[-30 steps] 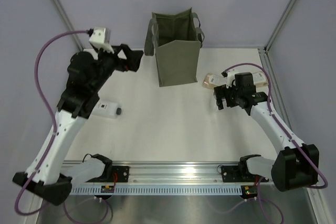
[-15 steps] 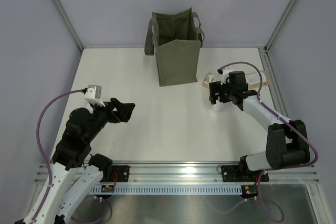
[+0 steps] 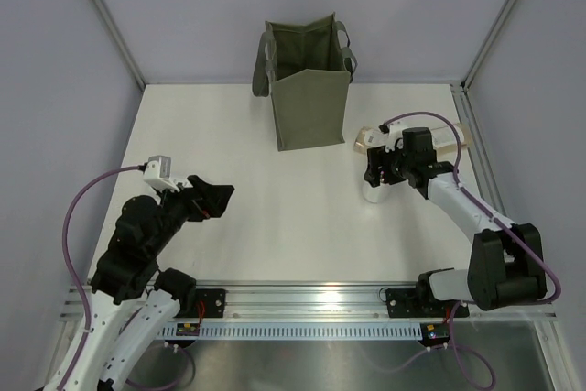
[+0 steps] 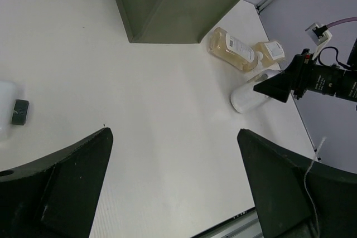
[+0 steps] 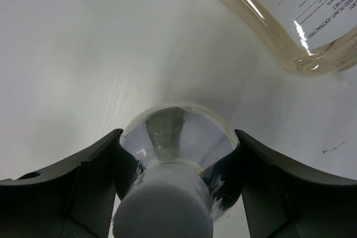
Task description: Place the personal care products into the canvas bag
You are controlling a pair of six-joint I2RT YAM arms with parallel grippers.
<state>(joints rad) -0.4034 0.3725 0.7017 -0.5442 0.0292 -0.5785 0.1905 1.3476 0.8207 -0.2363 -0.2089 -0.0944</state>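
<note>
Right fingers [image 3: 377, 174]: narrowed around the pale bottle [image 5: 173, 135]. In the wrist view both lie against its sides, so I read it as gripped. Its cap points up toward my wrist and its base is down on the surface [image 3: 275, 226], with the body tilted.

Left fingers [image 3: 220, 200]: spread wide, holding nothing, hanging above the near-left part of the surface and well apart from the bag.

Bag [image 3: 311, 107]: olive green, upright at the far middle, mouth open, handles hanging at both sides. The inside is in shadow and I cannot tell what is in it.

Amber bottle [image 4: 233, 48]: lying flat just right of the bag's base, label up, near the pale bottle but not touching it. A smaller amber bottle [image 4: 269, 50] lies just beyond it – too small to say more.

White bottle [image 4: 14, 110]: dark cap, lying at the left edge of my left wrist view and partly cut off.

The surface is white and matte. The walls are pale grey-lilac with metal corner posts, and an aluminium rail [image 3: 302, 299] runs along the near edge.
</note>
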